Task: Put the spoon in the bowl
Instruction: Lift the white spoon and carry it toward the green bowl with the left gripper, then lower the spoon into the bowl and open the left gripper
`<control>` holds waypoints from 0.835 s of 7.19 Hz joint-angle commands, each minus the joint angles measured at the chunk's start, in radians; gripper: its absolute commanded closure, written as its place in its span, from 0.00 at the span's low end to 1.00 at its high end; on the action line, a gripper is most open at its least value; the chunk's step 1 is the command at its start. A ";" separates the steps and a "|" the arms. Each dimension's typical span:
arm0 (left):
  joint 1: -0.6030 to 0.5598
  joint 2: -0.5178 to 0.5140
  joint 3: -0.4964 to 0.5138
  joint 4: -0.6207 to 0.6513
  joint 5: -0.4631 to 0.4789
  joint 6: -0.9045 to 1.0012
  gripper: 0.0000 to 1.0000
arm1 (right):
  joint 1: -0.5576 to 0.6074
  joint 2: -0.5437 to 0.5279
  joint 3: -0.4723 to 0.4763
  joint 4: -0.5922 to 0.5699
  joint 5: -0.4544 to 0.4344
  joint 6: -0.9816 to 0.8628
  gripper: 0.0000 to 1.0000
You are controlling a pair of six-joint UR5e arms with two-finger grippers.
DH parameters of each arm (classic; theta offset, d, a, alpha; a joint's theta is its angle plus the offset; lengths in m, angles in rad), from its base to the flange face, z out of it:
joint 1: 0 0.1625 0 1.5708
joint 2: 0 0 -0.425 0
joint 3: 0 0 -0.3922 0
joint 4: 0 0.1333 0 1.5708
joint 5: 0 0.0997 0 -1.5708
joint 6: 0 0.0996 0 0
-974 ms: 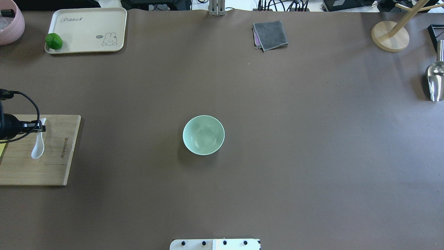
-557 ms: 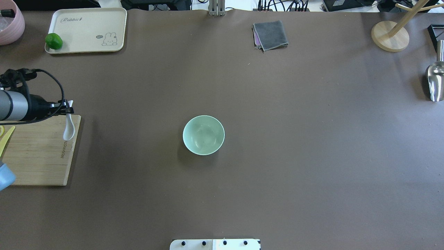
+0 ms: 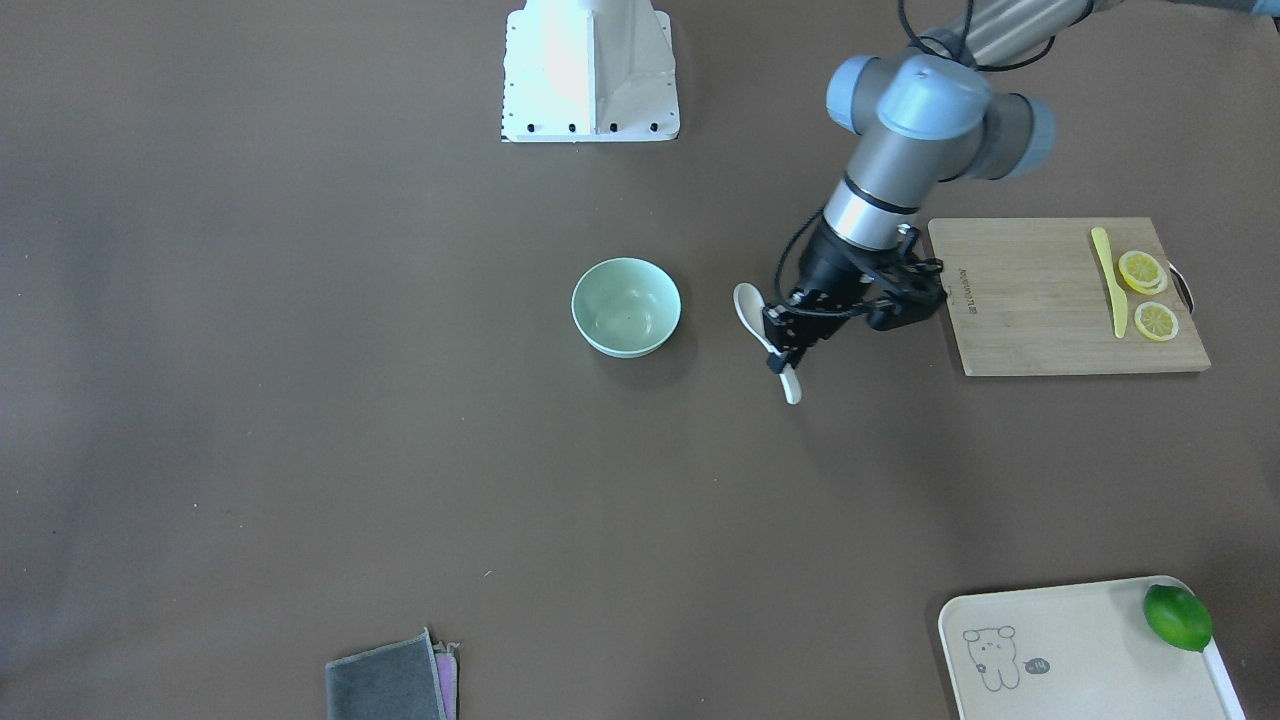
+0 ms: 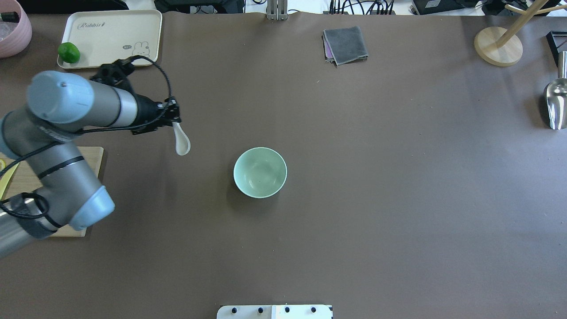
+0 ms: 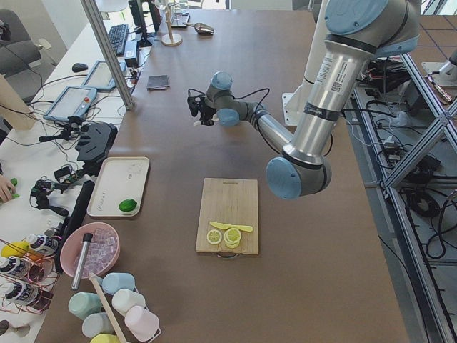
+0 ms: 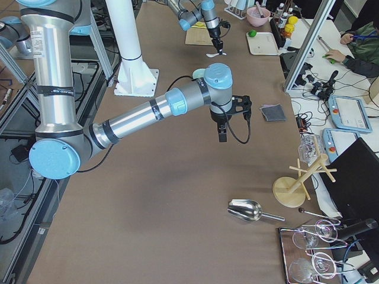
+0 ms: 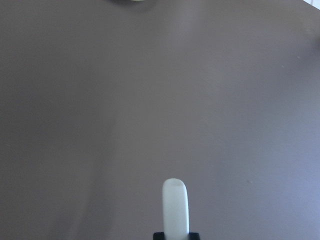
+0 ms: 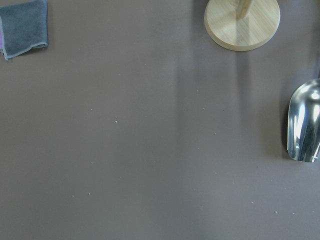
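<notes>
The pale mint-green bowl [image 4: 260, 172] stands upright and empty in the middle of the table; it also shows in the front view [image 3: 626, 306]. My left gripper [image 4: 173, 119] is shut on the handle of the white spoon [image 4: 181, 144] and holds it above the table, to the left of the bowl and a little beyond it. In the front view the spoon [image 3: 748, 303] hangs scoop-end toward the bowl, about a bowl's width from it. The left wrist view shows the spoon's handle end [image 7: 176, 207]. My right gripper [image 6: 222, 133] shows only in the exterior right view; it is empty, but I cannot tell whether it is open or closed.
A wooden cutting board [image 3: 1040, 300] with lemon slices and a yellow knife lies behind the left arm. A cream tray [image 4: 110, 37] with a lime, a grey cloth [image 4: 345, 44], a wooden stand [image 4: 498, 46] and a metal scoop [image 4: 556, 104] sit along the far and right edges.
My left arm has carried the spoon off the cutting board, rightward and farther up the table, toward the bowl. The bowl has not moved.
</notes>
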 commanded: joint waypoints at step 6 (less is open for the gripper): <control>0.168 -0.114 0.012 0.080 0.166 -0.066 0.02 | 0.000 -0.014 -0.001 -0.002 -0.013 0.005 0.00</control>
